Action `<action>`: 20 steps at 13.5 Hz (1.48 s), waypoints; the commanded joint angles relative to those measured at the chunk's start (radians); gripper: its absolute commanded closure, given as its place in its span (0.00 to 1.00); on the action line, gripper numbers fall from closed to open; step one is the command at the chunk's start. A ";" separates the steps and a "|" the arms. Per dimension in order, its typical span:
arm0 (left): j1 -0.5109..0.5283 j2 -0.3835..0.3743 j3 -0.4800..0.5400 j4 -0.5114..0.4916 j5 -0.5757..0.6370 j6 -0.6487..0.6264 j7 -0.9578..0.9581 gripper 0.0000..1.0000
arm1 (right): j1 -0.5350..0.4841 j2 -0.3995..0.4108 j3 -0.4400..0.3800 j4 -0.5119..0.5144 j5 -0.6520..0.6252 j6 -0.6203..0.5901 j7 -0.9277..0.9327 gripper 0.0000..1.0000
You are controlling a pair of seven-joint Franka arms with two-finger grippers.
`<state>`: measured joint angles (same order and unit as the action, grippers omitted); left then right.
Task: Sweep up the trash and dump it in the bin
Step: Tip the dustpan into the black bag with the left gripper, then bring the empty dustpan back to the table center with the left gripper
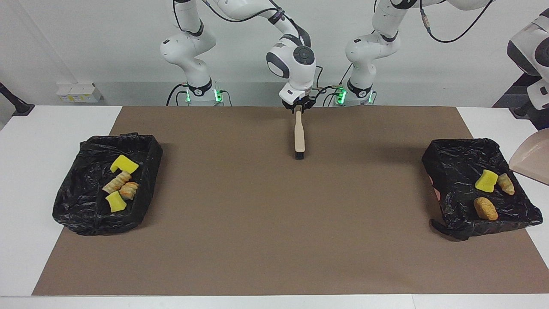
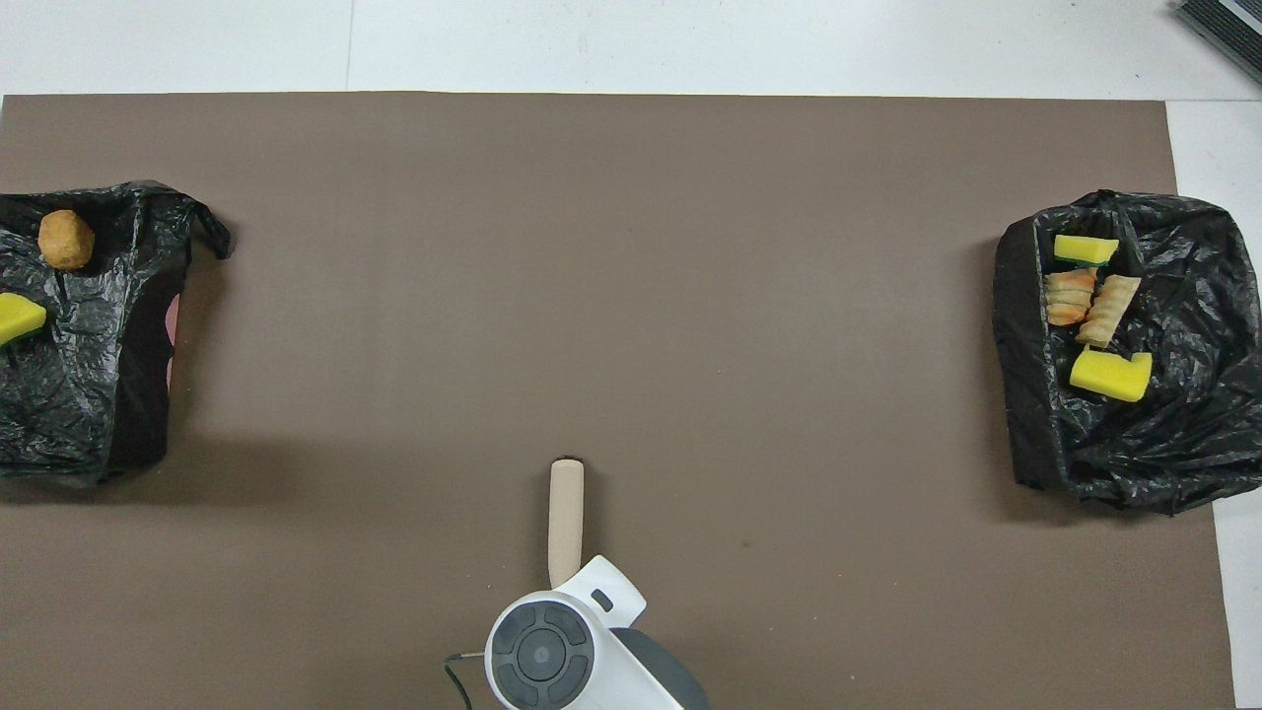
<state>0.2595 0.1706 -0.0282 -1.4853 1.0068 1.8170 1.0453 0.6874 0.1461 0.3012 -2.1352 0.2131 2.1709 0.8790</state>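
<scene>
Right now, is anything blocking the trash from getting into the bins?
Nothing visible does. All seven scraps already lie in bins: four in the bin at the right arm's end, three in the bin at the left arm's end. The dustpan hangs beside that bin.

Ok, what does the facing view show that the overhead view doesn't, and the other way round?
Only the facing view: the dustpan raised over the table's edge at the left arm's end, a tan lump in the bin at the left arm's end, both arm bases, and the right gripper's fingers at the brush handle's end. Only the overhead view: a dark slatted thing at the table's corner. Both: the brush, the other bin with four scraps, and a yellow sponge piece and brown lump in the first bin.
</scene>
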 commanded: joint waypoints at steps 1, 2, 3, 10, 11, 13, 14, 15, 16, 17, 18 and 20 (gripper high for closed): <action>-0.037 0.000 0.004 0.030 -0.133 -0.071 -0.019 1.00 | -0.020 0.015 0.001 0.037 0.018 0.003 0.020 0.37; -0.037 -0.003 0.004 0.028 -0.249 -0.093 -0.063 1.00 | -0.043 0.015 0.001 0.050 0.018 0.003 0.021 0.30; -0.037 -0.013 0.002 0.027 -0.331 -0.106 -0.121 1.00 | -0.064 0.007 0.001 0.064 0.017 0.003 0.017 0.24; -0.233 -0.091 -0.013 -0.110 -0.709 -0.139 -0.753 1.00 | -0.261 -0.196 -0.007 0.060 -0.035 -0.198 -0.049 0.00; -0.273 -0.091 -0.013 -0.131 -0.765 -0.121 -0.845 1.00 | -0.300 -0.221 -0.007 0.061 -0.053 -0.251 -0.072 0.00; -0.369 -0.085 -0.013 -0.159 -0.836 -0.029 -1.052 1.00 | -0.382 -0.264 -0.007 0.063 -0.072 -0.312 -0.144 0.00; -0.420 -0.077 -0.013 -0.173 -0.844 -0.007 -1.156 1.00 | -0.435 -0.276 -0.007 0.076 -0.072 -0.327 -0.176 0.00; -0.469 -0.071 -0.013 -0.182 -0.855 0.014 -1.238 1.00 | -0.481 -0.292 -0.010 0.089 -0.072 -0.342 -0.216 0.00; -0.515 -0.065 -0.013 -0.196 -0.876 0.060 -1.292 1.00 | -0.540 -0.302 -0.011 0.107 -0.072 -0.377 -0.280 0.00; -0.551 -0.054 -0.013 -0.216 -0.905 0.123 -1.335 1.00 | -0.593 -0.301 -0.010 0.150 -0.074 -0.411 -0.363 0.00; -0.572 -0.053 -0.015 -0.231 -0.945 0.171 -1.353 1.00 | -0.636 -0.300 -0.010 0.181 -0.075 -0.436 -0.444 0.00; -0.635 -0.039 -0.013 -0.236 -1.023 0.182 -1.369 1.00 | -0.713 -0.298 -0.011 0.240 -0.092 -0.454 -0.558 0.00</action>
<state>-0.3219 0.1387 -0.0637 -1.6925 0.0421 1.9627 -0.3028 0.0376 -0.1560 0.2756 -1.9573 0.1460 1.7526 0.4102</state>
